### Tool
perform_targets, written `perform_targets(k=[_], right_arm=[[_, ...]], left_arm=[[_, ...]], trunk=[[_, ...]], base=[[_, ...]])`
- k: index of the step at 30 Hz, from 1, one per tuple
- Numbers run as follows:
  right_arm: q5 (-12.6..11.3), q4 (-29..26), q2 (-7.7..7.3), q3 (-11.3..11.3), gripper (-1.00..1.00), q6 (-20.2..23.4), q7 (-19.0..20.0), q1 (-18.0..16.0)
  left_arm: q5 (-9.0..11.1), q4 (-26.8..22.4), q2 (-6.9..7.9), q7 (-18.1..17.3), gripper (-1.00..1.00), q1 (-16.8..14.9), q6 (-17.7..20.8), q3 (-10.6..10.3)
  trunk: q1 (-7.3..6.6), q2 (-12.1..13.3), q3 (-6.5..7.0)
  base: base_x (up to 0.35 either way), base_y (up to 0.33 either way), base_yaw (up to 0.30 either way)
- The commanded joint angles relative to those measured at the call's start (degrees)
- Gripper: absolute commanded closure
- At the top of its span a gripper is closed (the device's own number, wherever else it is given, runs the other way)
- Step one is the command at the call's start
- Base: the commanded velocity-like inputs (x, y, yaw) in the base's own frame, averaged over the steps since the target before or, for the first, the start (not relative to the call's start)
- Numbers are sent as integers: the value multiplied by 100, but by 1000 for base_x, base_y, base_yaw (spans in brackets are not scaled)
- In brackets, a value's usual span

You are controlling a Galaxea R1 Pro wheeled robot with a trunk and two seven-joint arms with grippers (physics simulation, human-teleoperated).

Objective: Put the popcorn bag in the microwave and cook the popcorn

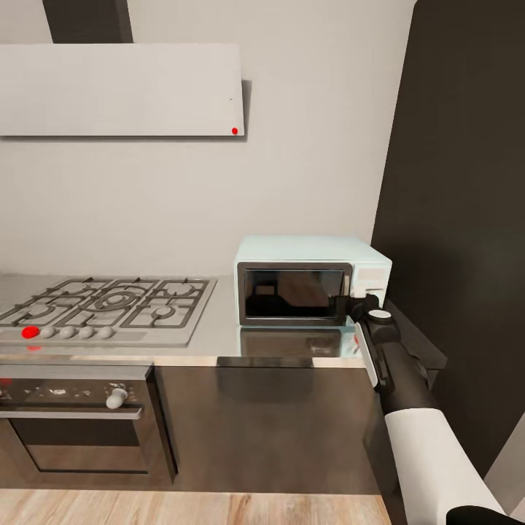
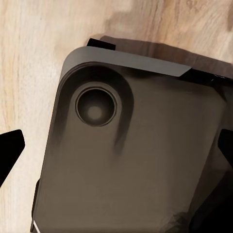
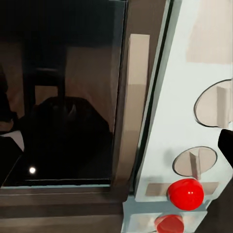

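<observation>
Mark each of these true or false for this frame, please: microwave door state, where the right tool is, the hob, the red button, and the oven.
1. The microwave door is shut. True.
2. The right tool is over the gas hob. False: it is at the microwave's front, near the seam between the door and the control panel.
3. The gas hob is left of the microwave on the countertop. True.
4. The red button sits above both knobs on the panel. False: in the right wrist view it lies past the two knobs, toward the panel's lower end.
5. The built-in oven is directly under the microwave. False: it is below the hob.
</observation>
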Motion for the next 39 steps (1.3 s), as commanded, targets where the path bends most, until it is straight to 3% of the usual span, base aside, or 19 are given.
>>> perform_targets(k=[1, 9, 38, 39], right_arm=[[52, -8, 3, -8, -100, 23, 14, -4], [35, 7, -2, -43, -100, -154, -7, -4], [8, 142, -65, -52, -100, -75, -185, -4], [-133, 6, -94, -65, -100, -8, -80, 35]], left_arm=[[25, -5, -1, 2, -100, 1, -10, 5], [25, -8, 5, 2, -100, 1, -10, 5], [34, -8, 8, 2, -100, 1, -10, 5], [25, -4, 4, 2, -100, 1, -10, 6]], trunk=[[0, -3, -5], [0, -3, -5], [0, -3, -5], [-2, 0, -7]], base=[[0, 0, 0], [12, 0, 0], [77, 0, 0], [0, 0, 0]])
